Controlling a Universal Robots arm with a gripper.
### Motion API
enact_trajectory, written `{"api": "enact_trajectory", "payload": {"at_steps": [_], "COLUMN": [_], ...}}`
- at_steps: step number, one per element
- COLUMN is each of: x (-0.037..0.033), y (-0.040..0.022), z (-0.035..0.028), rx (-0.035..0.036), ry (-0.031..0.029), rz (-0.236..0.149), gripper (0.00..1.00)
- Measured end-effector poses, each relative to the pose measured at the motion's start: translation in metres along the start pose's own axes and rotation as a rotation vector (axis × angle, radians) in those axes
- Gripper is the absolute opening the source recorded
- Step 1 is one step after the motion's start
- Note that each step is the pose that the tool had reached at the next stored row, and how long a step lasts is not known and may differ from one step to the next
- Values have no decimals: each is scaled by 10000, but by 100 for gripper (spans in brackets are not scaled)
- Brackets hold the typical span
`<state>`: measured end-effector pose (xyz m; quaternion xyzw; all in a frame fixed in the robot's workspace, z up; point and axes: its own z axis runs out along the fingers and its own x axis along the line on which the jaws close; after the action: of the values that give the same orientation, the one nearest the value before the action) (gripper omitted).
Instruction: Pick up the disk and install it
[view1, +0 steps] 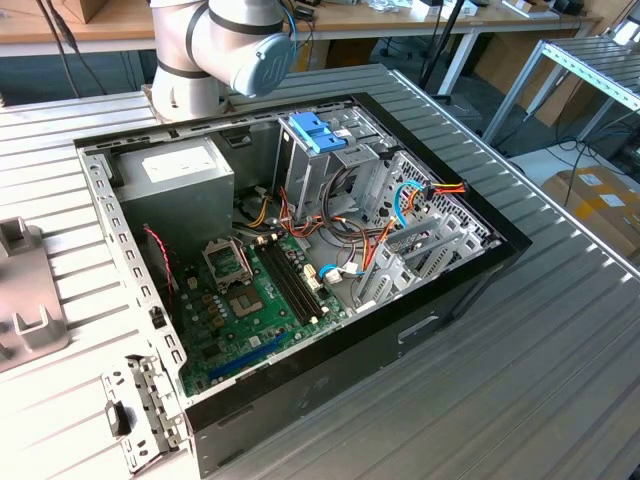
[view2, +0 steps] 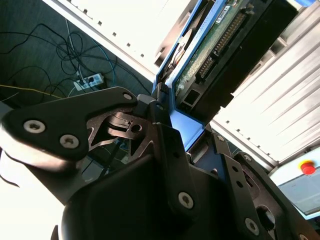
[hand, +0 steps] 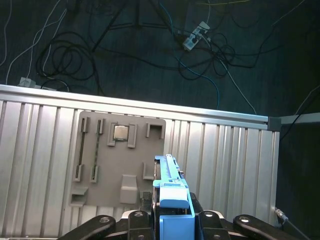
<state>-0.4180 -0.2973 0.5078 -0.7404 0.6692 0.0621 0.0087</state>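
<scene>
Claw (view2: 187, 125) closed on the disk (view2: 220, 45). In the second wrist view the black fingers (view2: 170, 150) clamp the near end of its light-blue side-rail bracket (view2: 182, 120), one on each side.

Disk held in the air, off the table. Long axis runs straight out from the claw, away from the wrist. Gripped end is nearest the camera and the free end points outward.

Second wrist view: the green circuit-board face and a dark connector strip are turned to the camera. Black drive body lies behind them. Ribbed metal table (view2: 280, 95) behind the disk. Dark floor with loose cables and a power strip (view2: 87, 80) to one side. Red push button (view2: 307, 167) at the picture's edge.

First wrist view: disk (hand: 169, 175) seen edge-on, a narrow blue strip rising from the claw (hand: 172, 210). It is seen against the ribbed table (hand: 225, 165) and overlaps the edge of a grey fixture tray (hand: 120, 160) lying flat there. Cannot tell how high above the tray it hangs.

Exterior view: open computer case (view1: 470, 270) lies on the table (view1: 560, 380). Inside it:
- motherboard (view1: 250, 300) towards the exterior view's left
- grey power supply (view1: 185, 175) at the far corner
- blue plastic piece with two tabs (view1: 318, 130) on top of the drive cage (view1: 400, 220)
- bundled wires between cage and board

Arm's joint (view1: 240, 50) stands behind the case's far wall. Grey tray (view1: 20, 300) at the exterior view's left edge, well apart from the case.
</scene>
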Motion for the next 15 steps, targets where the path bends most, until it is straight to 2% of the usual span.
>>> {"api": "enact_trajectory", "payload": {"at_steps": [15], "x": [10], "y": [-57], "z": [-4], "rx": [1], "ry": [0], "rz": [0], "gripper": [37]}}
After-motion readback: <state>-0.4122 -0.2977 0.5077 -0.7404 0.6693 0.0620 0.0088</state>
